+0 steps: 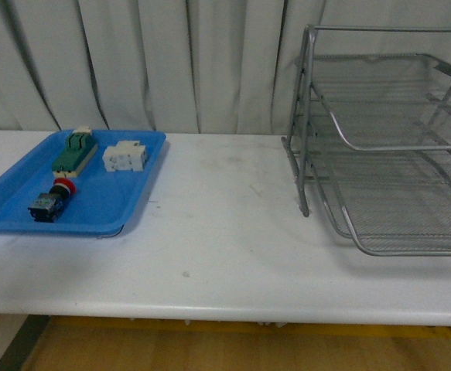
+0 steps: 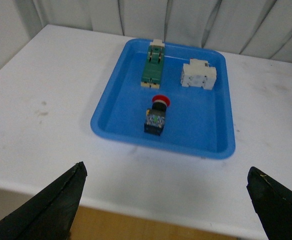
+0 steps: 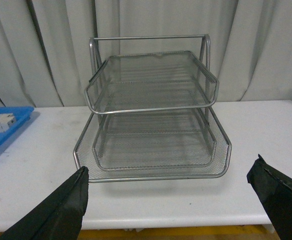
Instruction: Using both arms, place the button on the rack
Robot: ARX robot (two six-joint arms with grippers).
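The button (image 1: 51, 199) (image 2: 156, 116), red cap on a dark body, lies on its side in the blue tray (image 1: 101, 219) (image 2: 115, 127) at the table's left. The silver wire-mesh rack (image 1: 380, 147) (image 3: 153, 122) stands at the right, its tiers holding nothing that I can see. My left gripper (image 2: 166, 185) hangs open above the table's front edge, short of the tray, nothing between its fingertips (image 2: 68, 187). My right gripper (image 3: 168, 182) is open too, facing the rack's front from the table's near edge. Neither arm shows in the front view.
In the blue tray also lie a green-and-cream block (image 1: 75, 150) (image 2: 153, 68) and a white blocky component (image 1: 125, 156) (image 2: 198, 76). White table (image 1: 225, 232) between tray and rack; grey curtain (image 1: 171, 62) behind. Wooden floor shows below the table's front edge.
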